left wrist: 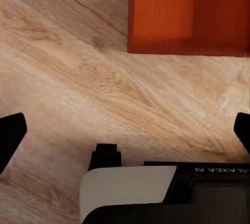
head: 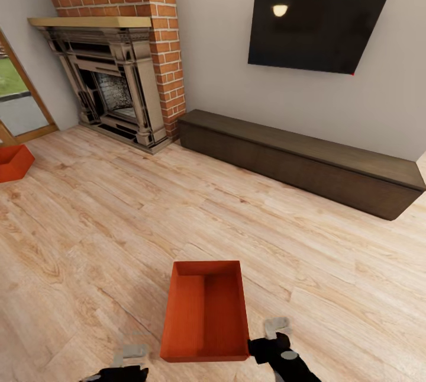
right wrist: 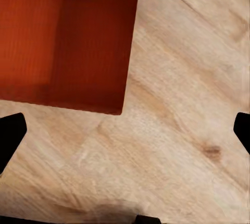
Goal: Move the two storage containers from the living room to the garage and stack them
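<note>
Orange bin (head: 205, 311) on the wood floor (head: 106, 216), flanked by left fingers (head: 131, 351) and right fingers (head: 277, 327), both spread open. Second bin (head: 13, 161) far left, near the fireplace (head: 109, 83).

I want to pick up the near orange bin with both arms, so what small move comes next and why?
Probably bring both grippers inward toward the near container. It sits on the wood floor between the left gripper and right gripper; both look open, off its side walls, touching nothing.
</note>
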### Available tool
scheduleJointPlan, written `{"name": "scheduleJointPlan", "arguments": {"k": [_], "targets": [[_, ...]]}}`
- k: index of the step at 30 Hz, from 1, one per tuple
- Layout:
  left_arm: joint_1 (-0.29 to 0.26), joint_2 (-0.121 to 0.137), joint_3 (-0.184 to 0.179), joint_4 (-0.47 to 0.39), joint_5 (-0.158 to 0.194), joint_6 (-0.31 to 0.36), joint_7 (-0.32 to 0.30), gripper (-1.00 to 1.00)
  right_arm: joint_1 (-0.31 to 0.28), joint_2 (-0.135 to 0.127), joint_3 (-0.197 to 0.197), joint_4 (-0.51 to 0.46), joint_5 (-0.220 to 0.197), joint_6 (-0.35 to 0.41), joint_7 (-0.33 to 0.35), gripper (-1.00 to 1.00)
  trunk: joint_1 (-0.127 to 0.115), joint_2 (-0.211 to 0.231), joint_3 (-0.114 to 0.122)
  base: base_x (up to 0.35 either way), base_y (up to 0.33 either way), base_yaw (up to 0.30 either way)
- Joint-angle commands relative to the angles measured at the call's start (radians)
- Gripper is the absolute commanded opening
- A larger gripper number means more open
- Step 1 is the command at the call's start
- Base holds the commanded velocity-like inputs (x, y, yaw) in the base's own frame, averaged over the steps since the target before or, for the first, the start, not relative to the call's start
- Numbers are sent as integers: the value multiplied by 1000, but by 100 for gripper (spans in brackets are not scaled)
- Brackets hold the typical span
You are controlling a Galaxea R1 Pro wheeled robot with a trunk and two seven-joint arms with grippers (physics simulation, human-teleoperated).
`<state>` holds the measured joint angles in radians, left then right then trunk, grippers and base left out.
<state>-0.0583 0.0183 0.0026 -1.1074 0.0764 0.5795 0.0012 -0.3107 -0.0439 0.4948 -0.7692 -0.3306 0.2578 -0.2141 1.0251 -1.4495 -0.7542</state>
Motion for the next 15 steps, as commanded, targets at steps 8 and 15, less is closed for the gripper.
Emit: {"name": "scheduleJointPlan", "arguments": {"k": [8,15], "targets": [[-339,-43,-3,-14,8,187,55,100,-240,14,5,-4,-18,73,-158,100,0,-1,-1,0,0,0],[-603,-106,-9,373,-21,97,93,100,-330,104,7,196,-107,-45,-175,100,0,-1,-1,0,0,0]]}}
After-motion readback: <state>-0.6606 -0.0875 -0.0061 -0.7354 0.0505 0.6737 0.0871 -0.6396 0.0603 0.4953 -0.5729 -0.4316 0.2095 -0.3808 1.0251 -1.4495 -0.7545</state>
